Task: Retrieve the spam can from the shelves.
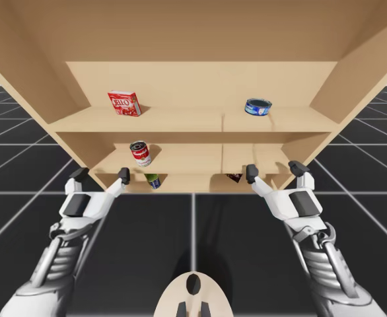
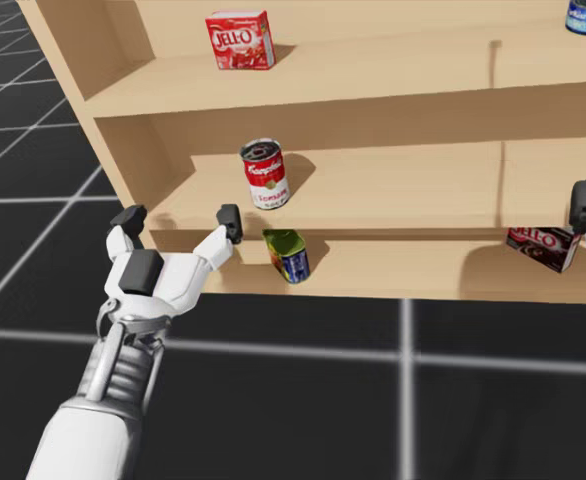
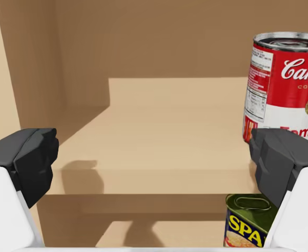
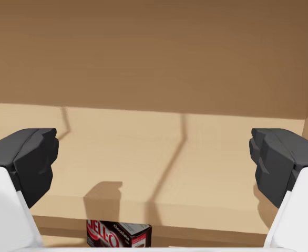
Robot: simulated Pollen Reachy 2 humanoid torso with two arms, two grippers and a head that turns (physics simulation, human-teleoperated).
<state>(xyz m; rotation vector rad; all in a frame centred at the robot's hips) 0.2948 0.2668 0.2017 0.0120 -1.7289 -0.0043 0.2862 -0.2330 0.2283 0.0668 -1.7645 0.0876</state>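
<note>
My left gripper (image 2: pixel 179 220) is open wide, and nothing is between its two black fingers. It hangs just in front of the shelves (image 2: pixel 113 95), level with the front edge of the middle shelf (image 2: pixel 393 190). In the left wrist view it looks along the top of that shelf.

The red and white soup can (image 2: pixel 264 175) stands on the middle shelf, ahead of the gripper and out past my right-side finger.

The can I want is the blue and yellow can (image 2: pixel 291 257). It sits one shelf down, on the lowest shelf (image 2: pixel 403 270), near the front. It lies lower than my left gripper and off to its right side, just under and beside the right-side finger. Its top faces up and it seems to lean a little.

My right gripper (image 1: pixel 275 171) is open wide too and holds nothing. It is well apart from the can, over by the dark box (image 2: pixel 541 247).

So I think the left arm is the nearer one. It would have to go down and to the right before it goes in.
</note>
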